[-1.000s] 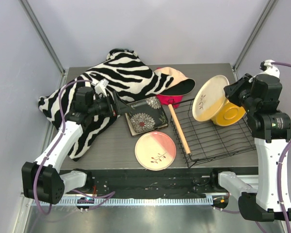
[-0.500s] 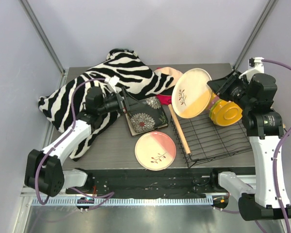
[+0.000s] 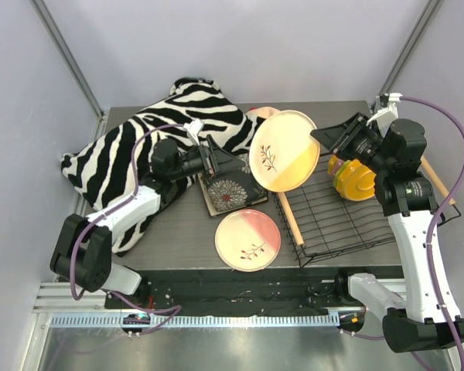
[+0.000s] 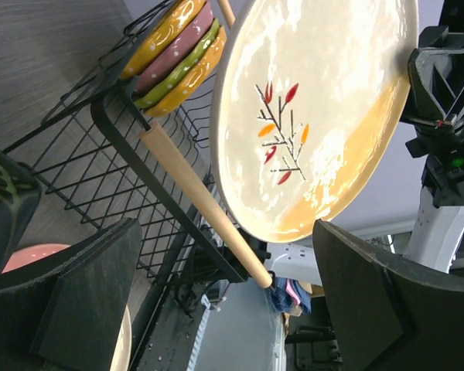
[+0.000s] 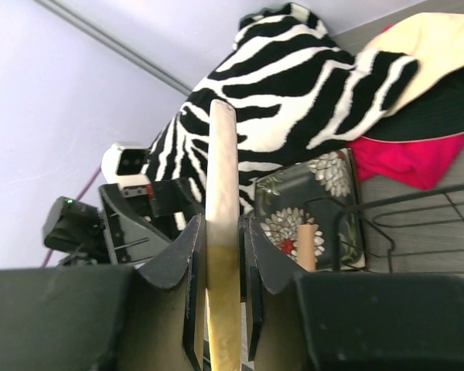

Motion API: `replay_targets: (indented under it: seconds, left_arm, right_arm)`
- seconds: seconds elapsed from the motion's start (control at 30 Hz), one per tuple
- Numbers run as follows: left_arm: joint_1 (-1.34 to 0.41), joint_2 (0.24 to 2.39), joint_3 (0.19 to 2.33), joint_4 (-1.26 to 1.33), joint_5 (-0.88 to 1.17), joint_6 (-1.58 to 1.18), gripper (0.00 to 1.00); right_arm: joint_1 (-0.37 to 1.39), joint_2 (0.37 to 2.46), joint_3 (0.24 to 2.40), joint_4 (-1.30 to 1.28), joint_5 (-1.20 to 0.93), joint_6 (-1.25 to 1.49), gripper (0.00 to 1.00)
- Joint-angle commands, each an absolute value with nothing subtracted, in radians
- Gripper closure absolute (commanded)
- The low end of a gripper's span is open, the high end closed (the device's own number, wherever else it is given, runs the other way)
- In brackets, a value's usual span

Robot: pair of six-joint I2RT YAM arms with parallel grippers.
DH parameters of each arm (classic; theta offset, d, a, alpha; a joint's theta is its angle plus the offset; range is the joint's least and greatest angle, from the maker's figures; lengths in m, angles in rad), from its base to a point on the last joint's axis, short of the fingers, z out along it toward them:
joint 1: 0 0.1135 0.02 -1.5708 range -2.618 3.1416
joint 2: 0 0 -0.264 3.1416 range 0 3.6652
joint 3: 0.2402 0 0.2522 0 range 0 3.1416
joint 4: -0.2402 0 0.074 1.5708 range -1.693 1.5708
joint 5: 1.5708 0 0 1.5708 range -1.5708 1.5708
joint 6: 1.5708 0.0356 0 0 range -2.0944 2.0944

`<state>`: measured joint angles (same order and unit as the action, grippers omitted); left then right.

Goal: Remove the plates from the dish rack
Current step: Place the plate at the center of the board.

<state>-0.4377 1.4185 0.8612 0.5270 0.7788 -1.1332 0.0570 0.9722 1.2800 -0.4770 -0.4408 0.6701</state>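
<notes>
Leaning on edge at the far end of the black wire dish rack (image 3: 348,224), a stack of plates (image 3: 354,178) is all that rests inside it. The left wrist view shows orange dotted, pink and yellow-green rims packed together, close to one end of a wooden rod handle (image 4: 205,205).

Two plates lie flat on the table (image 3: 189,232), left of the rack. One is a dark square plate (image 3: 232,189) with a big pale flower, and the other is a round pink-cream plate (image 3: 247,239) nearer the arm bases. Behind them spreads a zebra-striped cloth (image 3: 162,127), with a peach hat (image 5: 433,46) and a red cloth (image 5: 402,158) beside it.

The right gripper (image 3: 329,137) holds a round cream-and-yellow plate (image 3: 284,151) painted with a twig motif. The plate is tilted up on edge over the rack's far left corner. In the right wrist view its fingers (image 5: 182,294) are pinched narrow on either face of the rim (the plate shows edge-on between them).

The left gripper (image 3: 211,160) hovers over the dark square plate, pointed at the lifted plate. Its fingers (image 4: 85,301) are spread wide and touch nothing, and the plate's painted face is still ahead of them.
</notes>
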Motion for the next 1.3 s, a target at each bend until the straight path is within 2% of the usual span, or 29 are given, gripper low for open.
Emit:
replay_targets:
  seconds: [0.0,0.23,0.33,0.37,0.43,0.47,0.53,0.57,0.63,0.67,0.73,0.77,1.03,1.1,1.13,1.17,1.23,1.27]
  left_arm:
    - [-0.463,1.450,0.868,0.678,0.772,-1.198,0.03]
    - [-0.495,1.509,0.900,0.801,0.758,-1.294,0.06]
    - [-0.503,1.532,0.914,0.856,0.767,-1.324,0.13]
    - [-0.505,1.539,0.916,0.900,0.773,-1.354,0.21]
    - [-0.506,1.552,0.902,0.957,0.775,-1.390,0.29]
    - [-0.506,1.555,0.897,1.015,0.775,-1.429,0.39]
    - [-0.506,1.562,0.885,1.061,0.778,-1.459,0.49]
    - [-0.506,1.568,0.882,1.096,0.778,-1.480,0.60]
    - [-0.505,1.569,0.873,1.123,0.779,-1.497,0.69]
    - [-0.506,1.571,0.873,1.141,0.782,-1.508,0.80]
    - [-0.506,1.571,0.871,1.152,0.788,-1.517,0.91]
    - [-0.505,1.569,0.870,1.160,0.788,-1.523,1.00]
    - [-0.505,1.560,0.854,1.170,0.793,-1.531,1.00]
    - [-0.502,1.557,0.848,1.167,0.792,-1.531,1.00]
    - [-0.499,1.551,0.845,1.167,0.790,-1.529,1.00]
    - [-0.491,1.548,0.838,1.166,0.788,-1.529,1.00]
    - [-0.477,1.525,0.827,1.152,0.785,-1.526,1.00]
    - [-0.460,1.514,0.819,1.141,0.787,-1.516,1.00]
  right_arm:
    - [0.075,0.925,1.289,-0.219,-0.520,0.785,0.99]
    - [0.127,0.940,1.256,-0.189,-0.525,0.802,0.99]
    - [0.152,0.948,1.241,-0.184,-0.514,0.802,0.99]
    - [0.155,0.948,1.238,-0.184,-0.511,0.801,0.99]
    - [0.155,0.946,1.233,-0.187,-0.502,0.790,0.99]
    - [0.155,0.948,1.230,-0.189,-0.496,0.785,0.99]
    - [0.155,0.950,1.229,-0.202,-0.479,0.770,0.99]
    - [0.155,0.950,1.226,-0.204,-0.476,0.766,0.99]
    - [0.155,0.953,1.220,-0.206,-0.462,0.759,0.99]
    - [0.155,0.957,1.210,-0.209,-0.457,0.752,0.99]
    - [0.155,0.960,1.204,-0.216,-0.437,0.744,0.99]
    - [0.155,0.965,1.197,-0.221,-0.430,0.730,0.99]
    - [0.155,0.973,1.173,-0.273,-0.345,0.660,0.99]
    - [0.153,0.977,1.181,-0.285,-0.333,0.638,0.86]
    - [0.155,0.980,1.190,-0.302,-0.330,0.631,0.75]
    - [0.155,0.983,1.196,-0.311,-0.328,0.623,0.54]
    - [0.155,0.992,1.212,-0.349,-0.321,0.589,0.40]
    - [0.155,0.996,1.230,-0.365,-0.315,0.578,0.26]
